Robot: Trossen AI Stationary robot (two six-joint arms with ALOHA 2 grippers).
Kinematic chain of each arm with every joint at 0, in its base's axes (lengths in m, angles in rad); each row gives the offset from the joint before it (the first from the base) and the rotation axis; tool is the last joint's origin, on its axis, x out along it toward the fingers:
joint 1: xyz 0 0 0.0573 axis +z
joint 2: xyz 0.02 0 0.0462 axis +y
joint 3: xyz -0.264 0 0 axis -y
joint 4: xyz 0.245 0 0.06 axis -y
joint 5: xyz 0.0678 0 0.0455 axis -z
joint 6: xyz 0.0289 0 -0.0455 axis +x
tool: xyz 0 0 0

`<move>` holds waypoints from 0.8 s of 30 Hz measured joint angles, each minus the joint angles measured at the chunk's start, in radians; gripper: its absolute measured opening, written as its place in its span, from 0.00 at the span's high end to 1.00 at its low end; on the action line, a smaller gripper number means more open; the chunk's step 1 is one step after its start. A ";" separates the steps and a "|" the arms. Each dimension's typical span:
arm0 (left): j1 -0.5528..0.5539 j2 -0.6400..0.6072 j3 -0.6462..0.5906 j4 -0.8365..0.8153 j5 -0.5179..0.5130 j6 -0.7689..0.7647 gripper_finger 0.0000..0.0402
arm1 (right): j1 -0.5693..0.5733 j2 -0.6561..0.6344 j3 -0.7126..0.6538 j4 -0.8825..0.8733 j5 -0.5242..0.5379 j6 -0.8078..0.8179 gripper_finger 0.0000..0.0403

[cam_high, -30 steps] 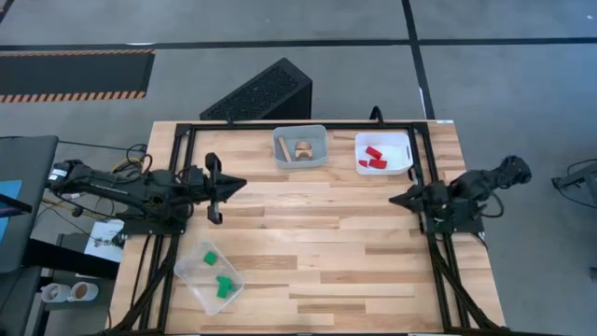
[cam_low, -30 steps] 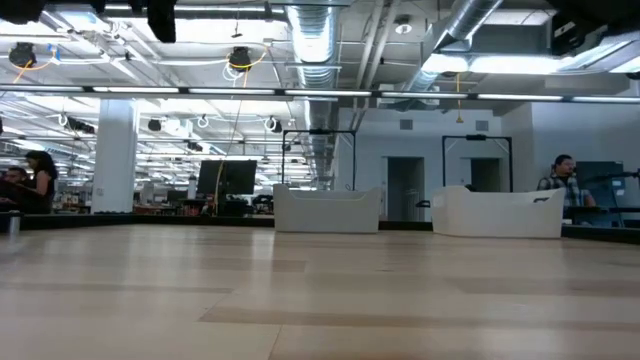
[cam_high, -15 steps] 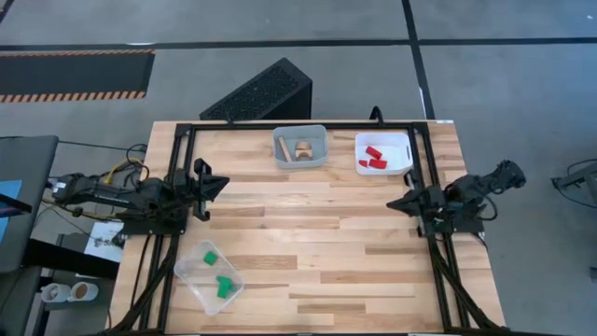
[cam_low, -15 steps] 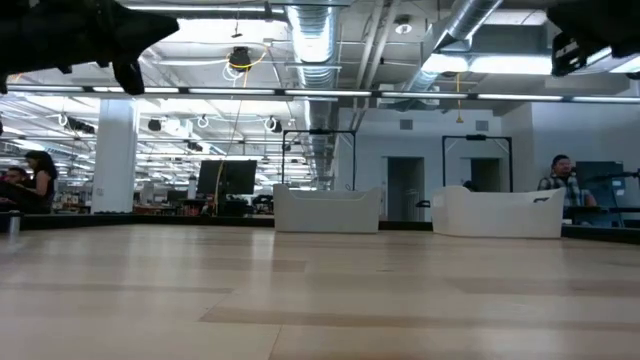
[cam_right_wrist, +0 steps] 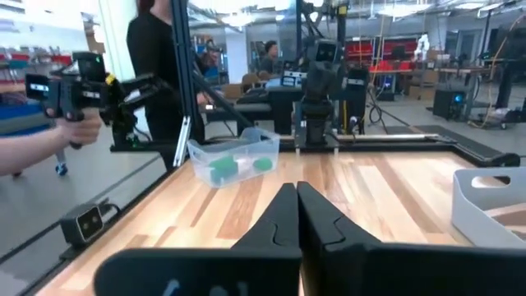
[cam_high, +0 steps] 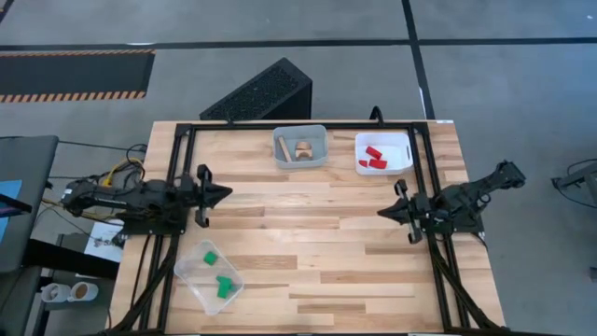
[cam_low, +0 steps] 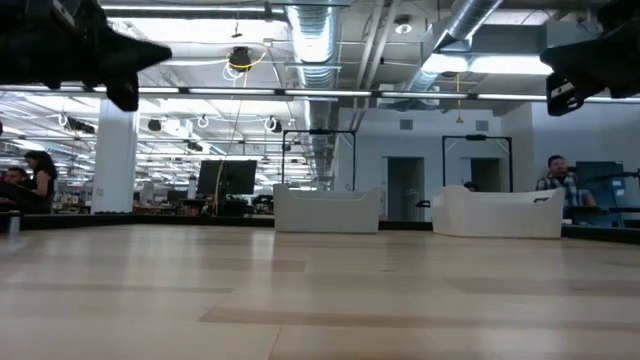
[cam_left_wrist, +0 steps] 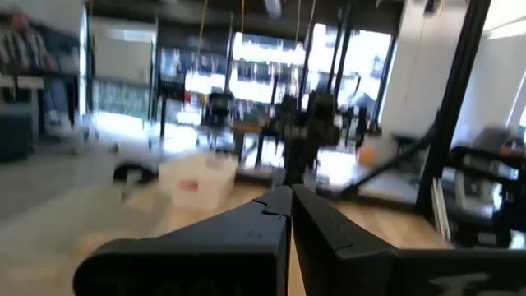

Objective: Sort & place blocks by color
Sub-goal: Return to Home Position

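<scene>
Left gripper (cam_high: 216,193) and right gripper (cam_high: 384,211) hover over opposite table sides in the high view. Red blocks (cam_high: 375,157) lie in the white bin (cam_high: 402,142), green blocks (cam_high: 220,285) in the clear bin (cam_high: 189,272), and wooden blocks (cam_high: 302,149) in the gray bin (cam_high: 318,133). Wrist views: both grippers clenched, empty.

I have the left arm (cam_high: 131,198) folded low at its own side, the left gripper (cam_high: 225,192) pointing inward, its fingers (cam_left_wrist: 230,238) pressed together and empty. The right arm (cam_high: 466,196) mirrors it opposite, with the right gripper (cam_high: 382,213) facing the left one, fingers (cam_right_wrist: 238,247) closed on nothing.
</scene>
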 joint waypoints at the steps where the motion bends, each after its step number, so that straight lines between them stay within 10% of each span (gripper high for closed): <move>1: 0.000 -0.007 0.000 -0.037 0.000 -0.011 1.00 | 0.000 0.002 0.000 -0.003 0.000 0.000 0.99; 24: 0.000 -0.012 0.000 -0.248 -0.025 -0.109 1.00 | 0.000 0.002 -0.002 -0.010 0.029 0.032 0.95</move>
